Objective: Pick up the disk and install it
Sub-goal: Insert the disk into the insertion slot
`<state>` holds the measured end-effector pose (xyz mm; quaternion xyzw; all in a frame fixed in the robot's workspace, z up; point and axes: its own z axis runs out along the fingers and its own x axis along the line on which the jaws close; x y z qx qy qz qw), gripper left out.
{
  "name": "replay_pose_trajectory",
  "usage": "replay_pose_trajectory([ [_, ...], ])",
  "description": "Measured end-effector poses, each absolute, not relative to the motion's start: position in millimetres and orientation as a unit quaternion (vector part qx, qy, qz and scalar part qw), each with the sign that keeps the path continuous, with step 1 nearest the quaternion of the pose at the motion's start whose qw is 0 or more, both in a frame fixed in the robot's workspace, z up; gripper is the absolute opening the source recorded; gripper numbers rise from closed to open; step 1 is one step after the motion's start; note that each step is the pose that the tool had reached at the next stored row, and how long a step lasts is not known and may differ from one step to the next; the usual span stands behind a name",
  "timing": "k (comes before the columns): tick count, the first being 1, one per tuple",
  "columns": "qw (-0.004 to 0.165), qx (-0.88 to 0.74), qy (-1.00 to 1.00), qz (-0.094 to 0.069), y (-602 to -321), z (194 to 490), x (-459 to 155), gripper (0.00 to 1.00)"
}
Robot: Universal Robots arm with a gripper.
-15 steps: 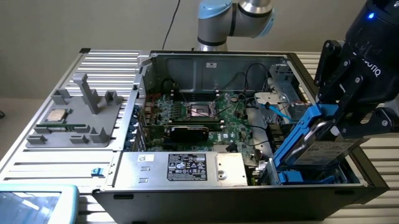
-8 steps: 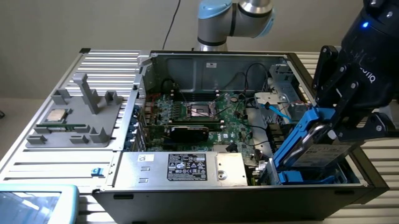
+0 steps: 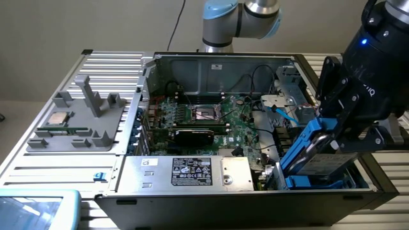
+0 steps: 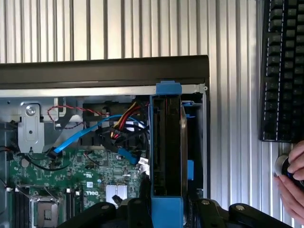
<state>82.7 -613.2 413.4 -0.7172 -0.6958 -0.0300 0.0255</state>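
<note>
My gripper is shut on the disk, a silver-grey drive with blue side rails. It holds the disk tilted on edge, lower end down in the drive bay at the case's front corner, on the exterior view's right. In the wrist view the disk appears edge-on, a dark body between blue rails with a blue tab at its far end. There the gripper clamps its near end, away from the case's black wall.
The open computer case holds a green motherboard, cables and a silver box with a black-and-white label. A grey fixture carries a small square chip. Beside the case lie a black keyboard and a person's hand.
</note>
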Motion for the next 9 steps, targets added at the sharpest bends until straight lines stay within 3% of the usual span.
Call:
replay_pose_trajectory([
  [9,0.026,-0.717,-0.696,-0.03,-613.0,403.2,82.7,0.37],
])
